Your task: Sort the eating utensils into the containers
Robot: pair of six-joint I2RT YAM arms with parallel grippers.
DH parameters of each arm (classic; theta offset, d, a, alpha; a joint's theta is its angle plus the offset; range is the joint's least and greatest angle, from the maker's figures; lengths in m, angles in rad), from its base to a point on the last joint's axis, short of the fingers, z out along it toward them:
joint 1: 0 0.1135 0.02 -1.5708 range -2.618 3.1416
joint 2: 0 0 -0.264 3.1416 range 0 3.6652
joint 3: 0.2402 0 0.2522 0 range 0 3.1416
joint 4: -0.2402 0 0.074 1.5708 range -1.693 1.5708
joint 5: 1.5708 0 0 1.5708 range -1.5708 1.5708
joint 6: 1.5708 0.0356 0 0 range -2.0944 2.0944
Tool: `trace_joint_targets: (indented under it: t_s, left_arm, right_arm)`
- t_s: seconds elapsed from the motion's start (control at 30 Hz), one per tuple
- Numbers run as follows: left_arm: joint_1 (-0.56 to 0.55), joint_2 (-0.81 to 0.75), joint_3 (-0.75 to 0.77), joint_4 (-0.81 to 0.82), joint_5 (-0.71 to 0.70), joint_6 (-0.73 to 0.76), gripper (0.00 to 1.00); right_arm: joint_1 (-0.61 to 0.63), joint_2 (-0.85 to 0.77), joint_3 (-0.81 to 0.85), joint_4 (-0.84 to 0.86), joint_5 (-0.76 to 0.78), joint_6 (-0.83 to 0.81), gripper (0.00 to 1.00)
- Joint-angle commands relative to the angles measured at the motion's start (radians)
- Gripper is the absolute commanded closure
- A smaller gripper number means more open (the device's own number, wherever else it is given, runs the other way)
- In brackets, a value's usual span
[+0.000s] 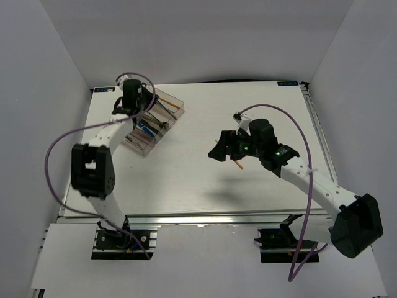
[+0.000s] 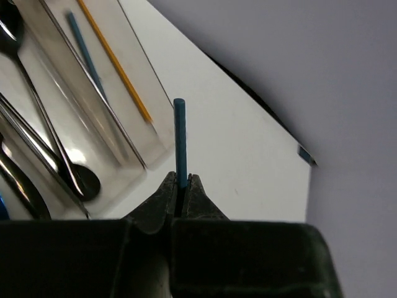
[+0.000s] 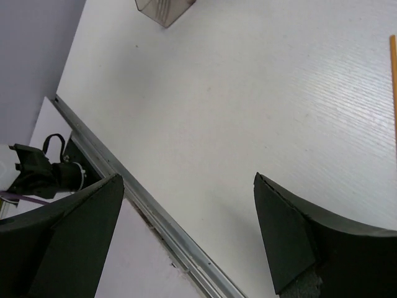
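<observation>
The clear organizer tray [image 1: 162,99] stands at the table's far left. In the left wrist view its compartments [image 2: 133,139] hold an orange chopstick [image 2: 115,62], a blue chopstick [image 2: 87,56] and metal spoons [image 2: 59,158]. My left gripper [image 2: 181,180] is shut on a blue chopstick [image 2: 180,139], held above the table beside the tray's end; from above the gripper [image 1: 144,99] sits over the tray. My right gripper [image 1: 218,151] is open and empty above mid-table; its fingers [image 3: 291,236] frame bare table. An orange chopstick [image 1: 239,164] lies under the right arm, also at the right wrist view's edge [image 3: 393,81].
White walls close in the table on the left, back and right. A metal rail [image 3: 155,217] runs along the table's near edge. The tray's corner [image 3: 164,9] shows at the top of the right wrist view. Purple cables loop off both arms.
</observation>
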Motion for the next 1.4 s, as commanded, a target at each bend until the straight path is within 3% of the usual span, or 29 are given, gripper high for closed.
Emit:
trace_joint_targets:
  t_s: [0.0,0.2,0.3,0.4,0.43,0.53,0.57,0.67,0.9,0.97,1.07,1.17,1.37]
  left_arm:
    - [0.059,0.199,0.263,-0.141,-0.082,0.024,1.00]
    - [0.071,0.560,0.705,-0.227,-0.071,-0.016,1.00]
    - [0.071,0.626,0.781,-0.213,-0.071,-0.051,0.96]
    - [0.071,0.668,0.809,-0.193,-0.050,-0.082,0.79]
    - [0.071,0.665,0.799,-0.189,-0.050,-0.082,0.69]
    - [0.068,0.626,0.740,-0.155,-0.051,-0.088,0.54]
    - [0.068,0.594,0.699,-0.143,-0.053,-0.091,0.46]
    - [0.068,0.536,0.655,-0.143,-0.054,-0.082,0.36]
    - [0.068,0.303,0.551,-0.193,-0.051,0.008,0.26]
    - [0.068,0.182,0.516,-0.228,-0.051,0.074,0.02]
    - [0.068,0.048,0.398,-0.268,-0.038,0.169,0.02]
    - [0.068,-0.151,0.223,-0.287,-0.016,0.260,0.02]
    - [0.068,-0.461,-0.078,-0.348,0.010,0.373,0.02]
  right_arm:
    - [-0.007,-0.054,-0.038,-0.047,0.054,-0.054,0.11]
    - [-0.013,-0.099,-0.114,0.002,0.051,-0.037,0.11]
    - [-0.013,-0.083,-0.109,-0.012,0.038,-0.053,0.11]
    - [-0.013,-0.079,-0.101,-0.030,0.047,-0.070,0.11]
    - [-0.013,-0.079,-0.098,-0.036,0.066,-0.082,0.11]
    - [-0.015,-0.067,-0.077,-0.064,0.112,-0.116,0.11]
    - [-0.015,-0.057,-0.066,-0.073,0.126,-0.125,0.11]
    - [-0.017,-0.002,-0.017,-0.113,0.179,-0.171,0.11]
    - [-0.036,0.246,0.152,-0.245,0.339,-0.324,0.11]
    - [-0.050,0.344,0.208,-0.292,0.422,-0.364,0.11]
    - [-0.072,0.459,0.270,-0.355,0.462,-0.395,0.12]
    - [-0.084,0.532,0.301,-0.393,0.449,-0.416,0.19]
    - [-0.086,0.576,0.284,-0.435,0.417,-0.418,0.53]
